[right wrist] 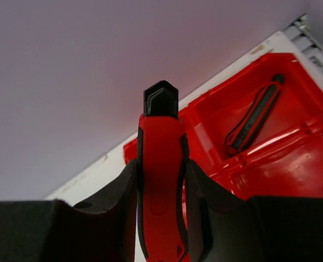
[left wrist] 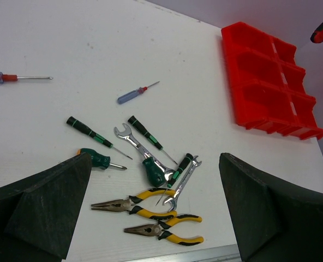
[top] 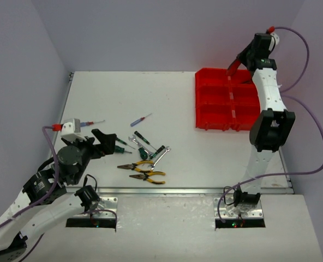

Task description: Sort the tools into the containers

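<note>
While the right pincer (right wrist: 161,169) pinches a red-and-black plastic utility knife (right wrist: 160,142), it hangs over the far end of the bright red plastic compartment tray (right wrist: 292,169), where a second knife (right wrist: 254,117) lies in one bin. Near left, the left pincer (left wrist: 156,161) stands spread above yellow-handled pliers (left wrist: 145,204), silver wrenches (left wrist: 137,144) and screwdrivers (left wrist: 93,134) on the white tabletop (left wrist: 96,43).

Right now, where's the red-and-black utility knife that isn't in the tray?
Far right in the top view: the red-and-black utility knife is clamped in the right pincer, over the far edge of the red plastic tray, near a second knife lying inside.
</note>
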Motion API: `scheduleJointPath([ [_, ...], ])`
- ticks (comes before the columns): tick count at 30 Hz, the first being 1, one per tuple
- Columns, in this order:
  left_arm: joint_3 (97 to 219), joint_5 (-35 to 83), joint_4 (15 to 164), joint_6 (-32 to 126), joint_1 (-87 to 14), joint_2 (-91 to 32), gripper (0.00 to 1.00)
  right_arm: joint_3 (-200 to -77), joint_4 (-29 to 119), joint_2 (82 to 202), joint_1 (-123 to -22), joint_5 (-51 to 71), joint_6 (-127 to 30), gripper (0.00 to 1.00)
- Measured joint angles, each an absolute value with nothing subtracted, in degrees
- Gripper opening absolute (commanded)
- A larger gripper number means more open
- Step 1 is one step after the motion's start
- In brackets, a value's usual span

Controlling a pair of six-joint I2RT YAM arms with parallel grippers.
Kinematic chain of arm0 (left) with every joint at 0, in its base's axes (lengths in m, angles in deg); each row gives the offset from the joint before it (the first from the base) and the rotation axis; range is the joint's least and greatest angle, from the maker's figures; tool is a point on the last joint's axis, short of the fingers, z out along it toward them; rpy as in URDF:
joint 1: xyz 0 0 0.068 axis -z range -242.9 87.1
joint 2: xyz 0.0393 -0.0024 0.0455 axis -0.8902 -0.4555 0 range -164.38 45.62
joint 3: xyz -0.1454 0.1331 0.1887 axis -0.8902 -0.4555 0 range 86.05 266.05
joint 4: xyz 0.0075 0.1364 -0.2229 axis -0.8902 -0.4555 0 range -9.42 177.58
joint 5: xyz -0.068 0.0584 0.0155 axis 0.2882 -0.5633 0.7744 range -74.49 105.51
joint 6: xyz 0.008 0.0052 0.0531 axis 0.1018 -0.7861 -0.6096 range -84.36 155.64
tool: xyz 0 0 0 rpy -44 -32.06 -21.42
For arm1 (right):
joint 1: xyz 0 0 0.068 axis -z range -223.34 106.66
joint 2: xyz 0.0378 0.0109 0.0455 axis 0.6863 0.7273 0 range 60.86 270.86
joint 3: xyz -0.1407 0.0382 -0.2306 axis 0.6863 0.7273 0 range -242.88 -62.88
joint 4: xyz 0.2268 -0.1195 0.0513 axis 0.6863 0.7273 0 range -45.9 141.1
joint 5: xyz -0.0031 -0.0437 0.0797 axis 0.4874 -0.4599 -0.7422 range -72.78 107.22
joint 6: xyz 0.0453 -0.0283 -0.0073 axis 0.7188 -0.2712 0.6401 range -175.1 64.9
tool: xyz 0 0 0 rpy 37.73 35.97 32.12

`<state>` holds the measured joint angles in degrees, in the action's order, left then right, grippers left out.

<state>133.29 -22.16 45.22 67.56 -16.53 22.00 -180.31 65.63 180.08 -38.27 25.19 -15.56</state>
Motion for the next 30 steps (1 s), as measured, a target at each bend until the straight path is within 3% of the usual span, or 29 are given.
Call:
scheduleJointPath([
  [6, 133.3, -21.7, 45.4, 67.4, -16.5, 21.1, 1.0, -182.2, 61.6, 185.7, -38.0, 41.0, -6.9, 0.0],
  [13, 133.3, -21.1, 45.7, 67.1, -16.5, 20.1, 1.0, -185.1, 53.9, 194.4, -37.7, 49.5, -5.5, 0.0],
  [22, 133.2, -20.9, 46.0, 67.0, -16.5, 20.7, 1.0, -189.9, 44.9, 201.1, -36.0, 54.0, -11.8, 0.0],
  [30, 133.2, -20.9, 46.2, 66.9, -16.5, 20.8, 1.0, -183.5, 33.1, 201.1, -35.4, 53.8, -22.4, 0.0],
])
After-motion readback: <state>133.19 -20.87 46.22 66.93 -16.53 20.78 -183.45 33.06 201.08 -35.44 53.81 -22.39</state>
